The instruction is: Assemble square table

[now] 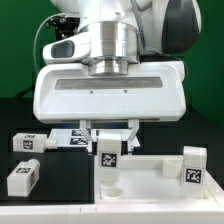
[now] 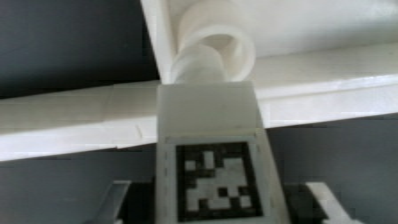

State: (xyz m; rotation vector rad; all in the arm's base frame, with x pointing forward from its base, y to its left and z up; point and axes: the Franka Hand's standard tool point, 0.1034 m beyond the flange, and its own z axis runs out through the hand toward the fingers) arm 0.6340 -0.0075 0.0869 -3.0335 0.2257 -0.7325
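The claw (image 1: 110, 146) is squeezing a small white leg (image 1: 108, 156) w/ a black-and-white tag, one finger on each side of it. The small white leg is standing up straight. Its bottom end is sitting at a round corner hole (image 1: 110, 187) of the square top (image 1: 150, 176). Can't tell if it's all the way in. The square top is lying flat on the black tabletop (image 1: 60, 205), from the middle to the exterior view's right. In the wrist view the tag is filling the middle, w/ the fingers (image 2: 121, 203) showing at both sides and the white square top lying across behind.

A 2nd leg (image 1: 193, 166) is standing at the square top's corner at the exterior view's right, well apart from the claw. Can't tell if it's in a hole. At the exterior view's left, a back leg (image 1: 27, 143) and a front leg (image 1: 22, 178) are lying on the tabletop. The marker board (image 1: 66, 136) is lying flat btwn the back leg and the claw, and the claw is hiding part of it. The big white robot hand (image 1: 110, 95) is blocking lots of what's behind.
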